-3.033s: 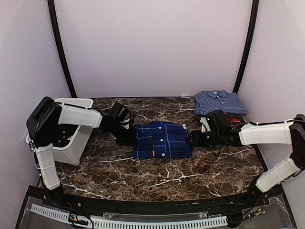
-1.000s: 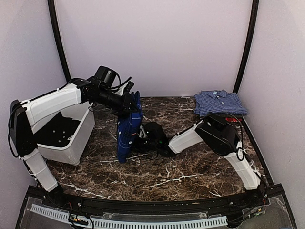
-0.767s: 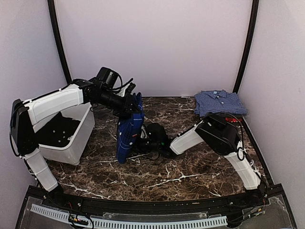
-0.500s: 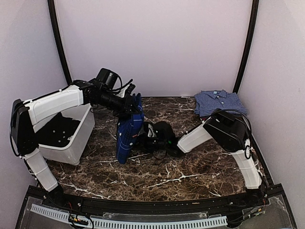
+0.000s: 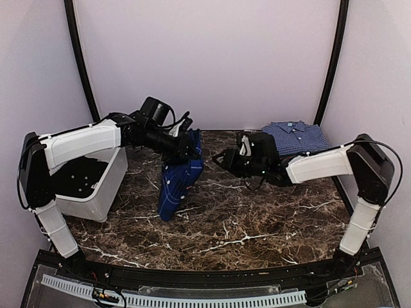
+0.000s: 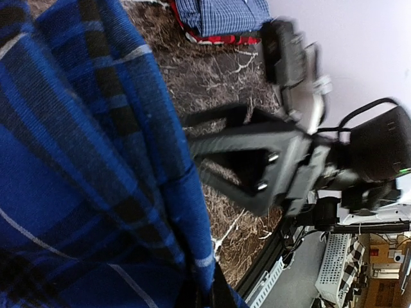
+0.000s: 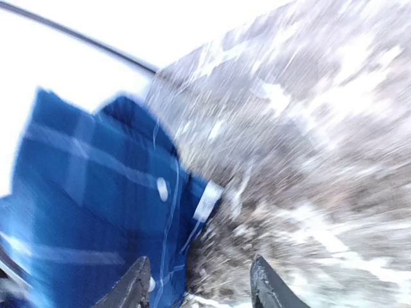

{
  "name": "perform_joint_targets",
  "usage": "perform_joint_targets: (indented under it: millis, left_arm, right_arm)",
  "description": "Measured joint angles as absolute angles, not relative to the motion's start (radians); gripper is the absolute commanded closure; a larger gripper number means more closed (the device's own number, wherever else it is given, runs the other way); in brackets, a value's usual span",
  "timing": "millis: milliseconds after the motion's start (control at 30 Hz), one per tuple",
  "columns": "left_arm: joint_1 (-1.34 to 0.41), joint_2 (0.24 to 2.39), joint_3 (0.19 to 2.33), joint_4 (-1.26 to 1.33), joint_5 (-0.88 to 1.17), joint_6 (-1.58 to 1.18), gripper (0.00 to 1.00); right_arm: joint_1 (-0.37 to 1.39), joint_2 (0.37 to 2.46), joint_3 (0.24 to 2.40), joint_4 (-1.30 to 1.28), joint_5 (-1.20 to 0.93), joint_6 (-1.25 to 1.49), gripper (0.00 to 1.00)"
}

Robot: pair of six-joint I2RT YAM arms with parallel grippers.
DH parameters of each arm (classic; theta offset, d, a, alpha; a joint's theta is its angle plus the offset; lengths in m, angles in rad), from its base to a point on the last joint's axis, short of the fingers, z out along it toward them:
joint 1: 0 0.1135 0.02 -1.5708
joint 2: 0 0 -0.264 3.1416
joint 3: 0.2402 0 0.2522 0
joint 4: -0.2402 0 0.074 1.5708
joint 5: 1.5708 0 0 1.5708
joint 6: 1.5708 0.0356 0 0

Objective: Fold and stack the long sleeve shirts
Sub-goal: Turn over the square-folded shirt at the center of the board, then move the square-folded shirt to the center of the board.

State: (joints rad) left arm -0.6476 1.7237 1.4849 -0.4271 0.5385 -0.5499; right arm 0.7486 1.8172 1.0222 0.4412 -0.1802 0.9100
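Observation:
The folded deep-blue plaid shirt [image 5: 180,181] hangs from my left gripper [image 5: 190,145], which is shut on its upper edge; its lower end touches the table. In the left wrist view the plaid cloth [image 6: 83,167] fills the left half of the frame and hides the fingers. My right gripper [image 5: 221,158] is open and empty, a little right of the hanging shirt and above the table; in the right wrist view its open fingertips [image 7: 138,285] frame mostly bare table beside the plaid shirt [image 7: 96,212]. The lighter blue fine-check shirt [image 5: 295,136] lies folded at the back right on top of the red shirt [image 5: 316,160].
A white bin [image 5: 90,183] stands at the left with dark cloth inside. The dark marble table [image 5: 257,218] spreads around the shirt. Black frame poles [image 5: 331,64] rise at both back corners.
The left gripper lifted the plaid shirt off the table by one edge and shifted it slightly right. The right arm reached under it, then drew back to the right and rose.

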Motion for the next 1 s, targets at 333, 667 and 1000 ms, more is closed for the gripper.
perform_joint_targets:
  millis: [333, 667, 1000]
  left_arm:
    - [-0.956, 2.219, 1.844, -0.362, 0.401, -0.634, 0.39]
    - [-0.913, 2.148, 1.871, -0.412, 0.307, -0.640, 0.37]
    - [-0.696, 1.801, 1.415, -0.368, 0.263, -0.638, 0.40]
  right_arm:
    - [0.656, 1.224, 0.839, 0.115, 0.260, 0.690, 0.01]
    - [0.628, 1.118, 0.725, 0.013, 0.235, 0.603, 0.01]
    - [0.660, 1.240, 0.691, -0.022, 0.136, 0.646, 0.02]
